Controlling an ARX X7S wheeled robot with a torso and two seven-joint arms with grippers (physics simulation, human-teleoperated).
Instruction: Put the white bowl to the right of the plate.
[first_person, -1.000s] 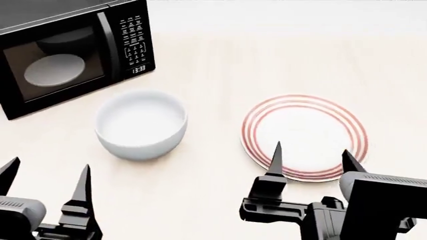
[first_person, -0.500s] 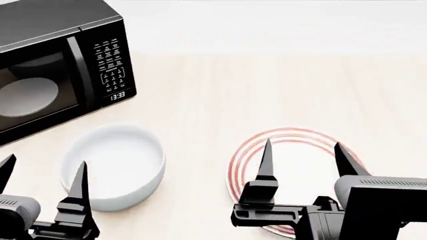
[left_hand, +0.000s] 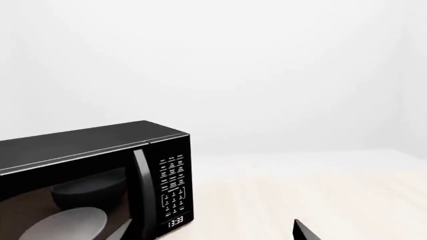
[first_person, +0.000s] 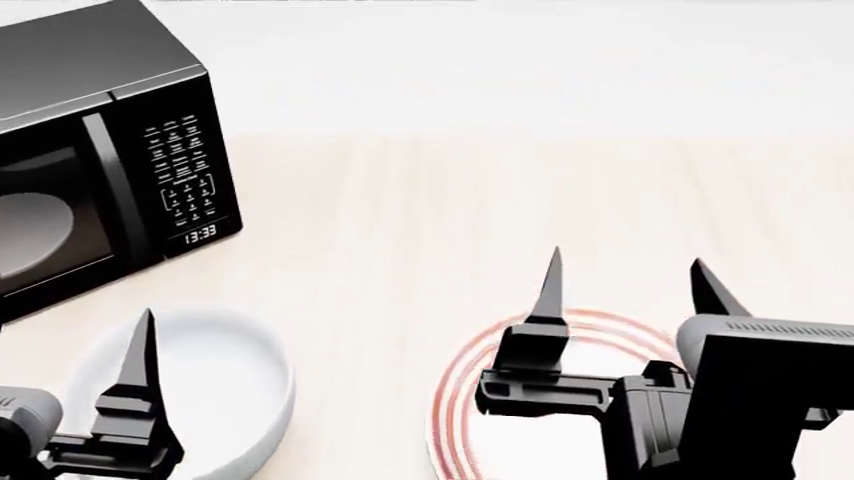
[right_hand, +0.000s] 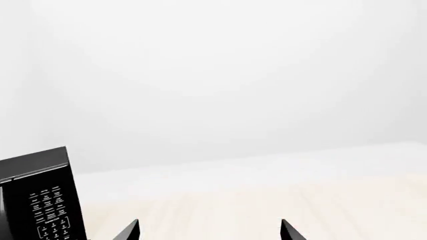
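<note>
Bowl (first_person: 200, 395): plain white, deep, thick-walled; on table (first_person: 441, 200) left of red-ringed plate (first_person: 461, 400), apart. Right gripper (first_person: 625, 285) wide open, empty, over plate. Left gripper (first_person: 80, 345): both fingers visible, wide open. Wrist views show only microwave (left_hand: 93, 185), not bowl.

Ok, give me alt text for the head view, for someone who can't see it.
Two open black grippers, left and right, hover over a pale table: white bowl lower left, red-ringed plate to its right, black microwave upper left.
</note>
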